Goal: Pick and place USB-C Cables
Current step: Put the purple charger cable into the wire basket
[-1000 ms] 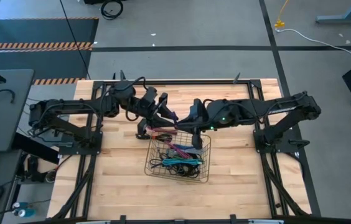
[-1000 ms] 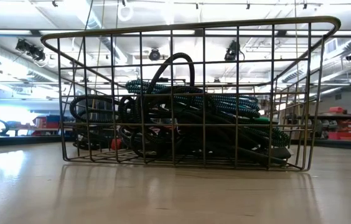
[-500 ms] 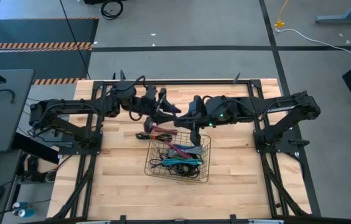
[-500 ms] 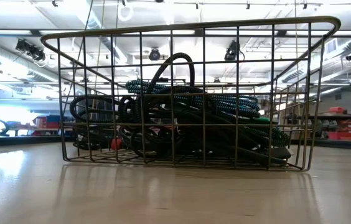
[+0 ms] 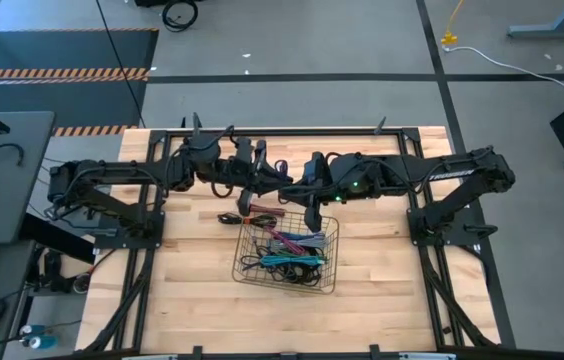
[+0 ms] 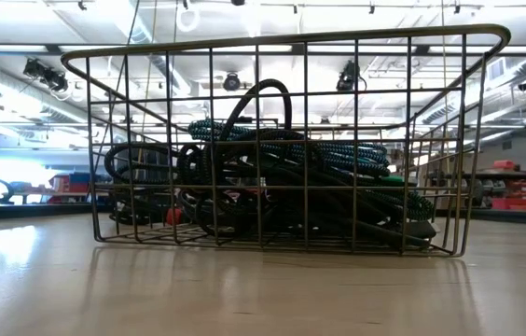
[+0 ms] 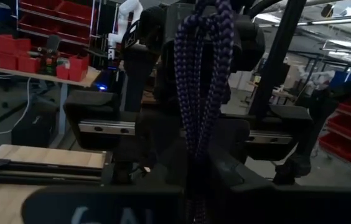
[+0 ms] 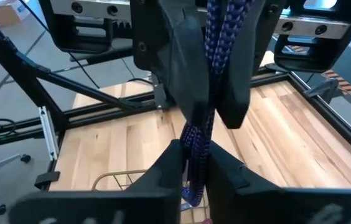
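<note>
A purple braided USB-C cable (image 7: 203, 81) is held in the air between my two grippers, above the far edge of the wire basket (image 5: 287, 255). My left gripper (image 7: 197, 165) and my right gripper (image 8: 194, 155) face each other there, and both are shut on this cable (image 8: 216, 31). In the high view they meet close together, the left gripper (image 5: 268, 172) beside the right gripper (image 5: 298, 182). Several other cables, black, teal and magenta (image 6: 272, 177), lie heaped in the basket. A black cable (image 5: 230, 217) lies on the table left of the basket. My left gripper pinches the doubled purple strands (image 8: 213, 68) between its two fingers (image 8: 175, 62). It comes about level from the table's left. The bundle runs on to the other gripper and is clear of the table. My right gripper pinches the same bundle (image 8: 195, 140) between its two fingers, coming from the table's right and slanting slightly down. A short piece (image 8: 191, 190) hangs below the fingers. The cable is clear of the basket.
The basket stands mid-table with a magenta cable (image 5: 262, 210) at its far left rim. Black frame rails (image 5: 282, 132) run along the table's far edge and both sides. Bare wood (image 5: 192, 290) lies left and right of the basket.
My left gripper has turned at the wrist, swung a little toward the right gripper and shut on the purple cable. The right gripper has kept still with the cable in its fingers. The basket and its cables have not moved.
</note>
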